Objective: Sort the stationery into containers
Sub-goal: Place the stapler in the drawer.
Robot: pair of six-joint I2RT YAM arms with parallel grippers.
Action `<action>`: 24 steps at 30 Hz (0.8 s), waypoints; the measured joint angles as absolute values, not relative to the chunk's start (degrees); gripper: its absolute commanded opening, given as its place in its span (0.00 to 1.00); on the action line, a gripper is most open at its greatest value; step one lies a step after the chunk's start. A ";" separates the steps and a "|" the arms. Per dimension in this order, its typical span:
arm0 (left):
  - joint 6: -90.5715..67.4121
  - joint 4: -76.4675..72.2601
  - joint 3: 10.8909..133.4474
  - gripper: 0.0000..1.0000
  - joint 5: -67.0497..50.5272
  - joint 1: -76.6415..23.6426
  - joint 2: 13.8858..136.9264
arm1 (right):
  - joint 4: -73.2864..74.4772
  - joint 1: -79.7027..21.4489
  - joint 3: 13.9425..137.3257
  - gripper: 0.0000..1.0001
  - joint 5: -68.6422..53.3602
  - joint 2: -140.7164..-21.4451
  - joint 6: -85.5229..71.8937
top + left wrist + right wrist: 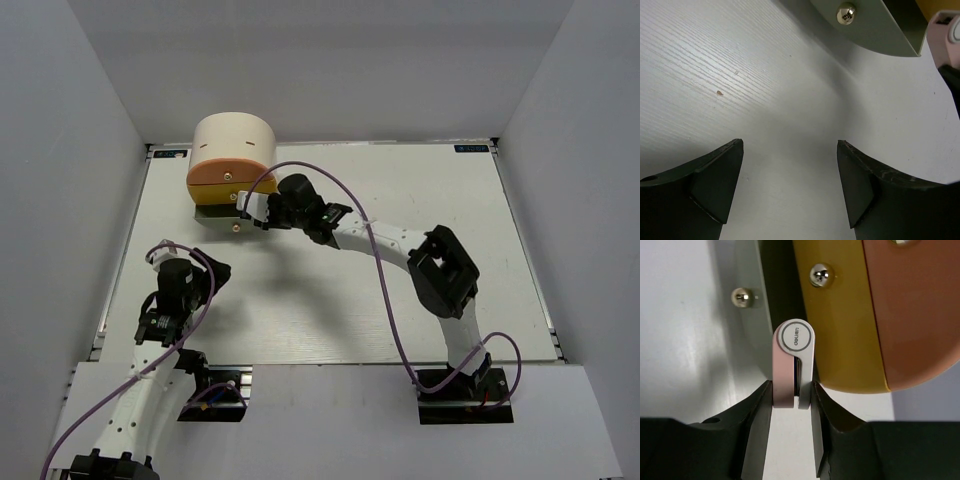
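The cream cylindrical unit (233, 140) stands at the table's far left. Its orange drawer (222, 180) is shut, and a grey-green drawer (217, 213) with a brass knob sticks out at the bottom. My right gripper (252, 207) is shut on the small pink-and-white piece (792, 365), held just in front of the yellow drawer (840, 330) and beside the grey-green drawer (747, 315). The orange drawer (915, 315) is above the yellow one. My left gripper (790, 165) is open and empty over bare table, nearer than the drawers. No highlighters or white sticks are in view.
The left wrist view shows the grey-green drawer (875, 30) with its knob (846, 13) ahead, and the pink piece (946, 37) at the right edge. Grey walls enclose the white table (420, 200). The right arm (440, 270) reaches across the middle.
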State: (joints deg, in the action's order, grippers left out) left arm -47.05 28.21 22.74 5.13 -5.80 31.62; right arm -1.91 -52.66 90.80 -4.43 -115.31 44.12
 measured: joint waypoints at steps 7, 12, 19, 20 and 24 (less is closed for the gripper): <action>-47.07 27.94 22.48 0.88 5.13 -5.78 31.16 | -3.27 -52.01 95.53 0.29 -1.41 -120.14 47.22; -47.05 27.83 22.41 0.88 5.13 -5.78 31.16 | -4.62 -52.03 96.44 0.32 -1.13 -121.64 48.99; -47.03 27.83 22.33 0.88 5.13 -5.80 31.16 | -4.93 -52.05 96.44 0.42 -0.93 -123.44 50.96; -47.03 27.83 22.33 0.88 5.13 -5.78 31.16 | -4.95 -52.10 96.44 0.50 -0.82 -123.70 51.24; -47.03 27.83 22.33 0.88 5.13 -5.78 31.16 | -5.32 -52.16 96.47 0.62 -0.47 -124.03 51.81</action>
State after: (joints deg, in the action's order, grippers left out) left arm -47.03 27.83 22.33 5.13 -5.78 31.16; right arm -5.32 -52.16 96.47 -0.47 -124.03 51.81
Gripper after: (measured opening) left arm 0.874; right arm 0.580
